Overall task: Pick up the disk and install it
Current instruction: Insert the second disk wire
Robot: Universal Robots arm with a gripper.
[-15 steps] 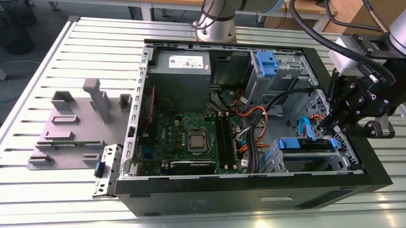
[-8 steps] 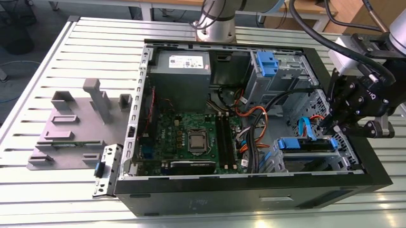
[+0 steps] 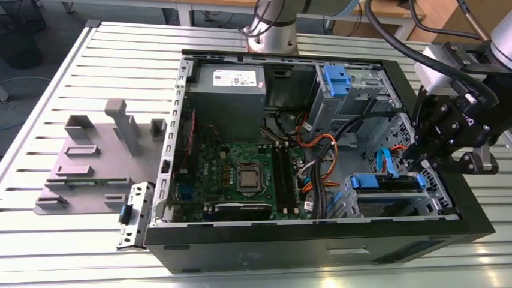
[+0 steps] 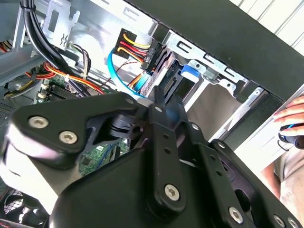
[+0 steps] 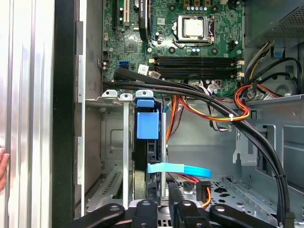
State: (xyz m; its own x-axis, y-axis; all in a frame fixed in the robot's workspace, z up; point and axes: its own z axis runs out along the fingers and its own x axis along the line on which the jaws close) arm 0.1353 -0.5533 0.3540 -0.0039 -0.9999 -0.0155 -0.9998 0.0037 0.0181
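While the open computer case (image 3: 320,240) is lying on the slatted desk (image 3: 72,240) and taking up the centre and right of the exterior view, the disk (image 3: 385,183) is sitting in the drive cage (image 3: 432,207) at the lower right of that frame, its blue carrier showing at the top of the bay. Judging from this, the pick-up is done and the drive is largely seated, though whether it is fully latched cannot be told. At the right edge of the exterior view the gripper (image 3: 436,157) is hanging just above the cage, close to the blue data cable (image 3: 382,162). In the first wrist view the jaws are sitting near each other at the bottom centre, just beside the disk (image 5: 147,124); whether they are pinching anything cannot be told.
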